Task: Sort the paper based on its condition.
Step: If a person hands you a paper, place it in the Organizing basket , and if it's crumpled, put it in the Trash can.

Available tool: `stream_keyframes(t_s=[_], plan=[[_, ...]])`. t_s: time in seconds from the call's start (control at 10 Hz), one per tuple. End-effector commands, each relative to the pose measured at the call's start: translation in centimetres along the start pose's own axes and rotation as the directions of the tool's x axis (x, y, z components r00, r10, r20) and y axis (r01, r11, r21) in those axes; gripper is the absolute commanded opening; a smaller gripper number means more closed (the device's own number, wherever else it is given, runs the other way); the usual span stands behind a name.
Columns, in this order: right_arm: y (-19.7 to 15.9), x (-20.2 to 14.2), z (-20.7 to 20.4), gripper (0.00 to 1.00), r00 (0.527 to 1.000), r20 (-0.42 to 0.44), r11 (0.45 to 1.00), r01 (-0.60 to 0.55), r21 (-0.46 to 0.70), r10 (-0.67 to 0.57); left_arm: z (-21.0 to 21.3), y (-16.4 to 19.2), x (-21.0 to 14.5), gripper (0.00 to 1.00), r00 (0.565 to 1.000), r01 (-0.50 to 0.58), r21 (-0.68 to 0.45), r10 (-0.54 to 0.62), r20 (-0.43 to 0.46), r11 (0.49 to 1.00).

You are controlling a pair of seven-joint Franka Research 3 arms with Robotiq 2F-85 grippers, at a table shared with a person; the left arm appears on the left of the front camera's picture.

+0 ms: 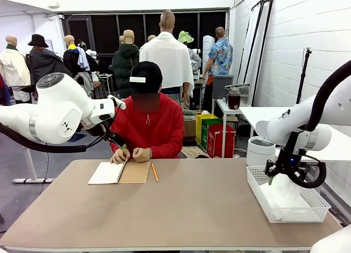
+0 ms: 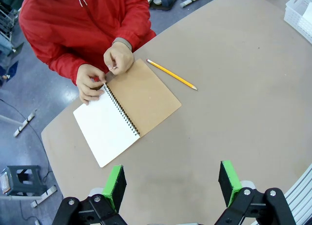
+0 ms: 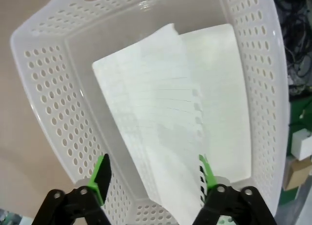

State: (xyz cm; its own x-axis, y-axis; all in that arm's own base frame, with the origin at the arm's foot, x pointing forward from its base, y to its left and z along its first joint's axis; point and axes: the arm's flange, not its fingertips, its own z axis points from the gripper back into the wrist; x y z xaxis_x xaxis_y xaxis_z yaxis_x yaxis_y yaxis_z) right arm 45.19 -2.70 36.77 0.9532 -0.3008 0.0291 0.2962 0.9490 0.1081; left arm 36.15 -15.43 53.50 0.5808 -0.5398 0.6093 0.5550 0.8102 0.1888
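Observation:
Loose white lined sheets of paper [image 3: 151, 112] lie in a white perforated basket [image 3: 44, 112], one slanting over another [image 3: 224, 88]. My right gripper [image 3: 153, 173] hangs open just above them, and the near end of the top sheet passes between its green pads without being pinched. From the front, this gripper [image 1: 274, 179] is over the basket [image 1: 307, 214] at the table's right edge, with paper [image 1: 285, 194] inside. My left gripper [image 2: 171, 183] is open and holds nothing, high above the table. It [image 1: 118, 141] hovers near the person's hands [image 1: 131, 154].
An open spiral notebook [image 2: 105, 127] with a brown cover lies in front of the person, whose hands [image 2: 105, 69] are at its spiral. A yellow pencil [image 2: 171, 74] lies beside it. A white round bin [image 1: 260, 151] stands behind the basket.

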Motion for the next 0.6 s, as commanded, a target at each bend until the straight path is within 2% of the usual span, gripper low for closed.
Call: stream_keyframes(t_s=[0.0,0.4,0.5], plan=[[0.9,0.3,0.4,1.00,0.999,-0.009,0.996,0.030,-0.087,-0.031,0.0,0.1,-0.1,1.00,1.000,-0.002,-0.001,0.002,-0.003,1.000],[2.1,-0.3,0.0,1.00,0.997,-0.050,0.990,0.047,-0.132,-0.054,0.0,0.1,-0.1,1.00,1.000,-0.002,-0.001,0.002,-0.003,1.000],[1.5,-0.5,-0.1,1.00,0.999,-0.032,0.996,0.028,-0.087,-0.031,0.0,0.1,-0.1,1.00,1.000,-0.002,-0.001,0.002,-0.003,1.000]])
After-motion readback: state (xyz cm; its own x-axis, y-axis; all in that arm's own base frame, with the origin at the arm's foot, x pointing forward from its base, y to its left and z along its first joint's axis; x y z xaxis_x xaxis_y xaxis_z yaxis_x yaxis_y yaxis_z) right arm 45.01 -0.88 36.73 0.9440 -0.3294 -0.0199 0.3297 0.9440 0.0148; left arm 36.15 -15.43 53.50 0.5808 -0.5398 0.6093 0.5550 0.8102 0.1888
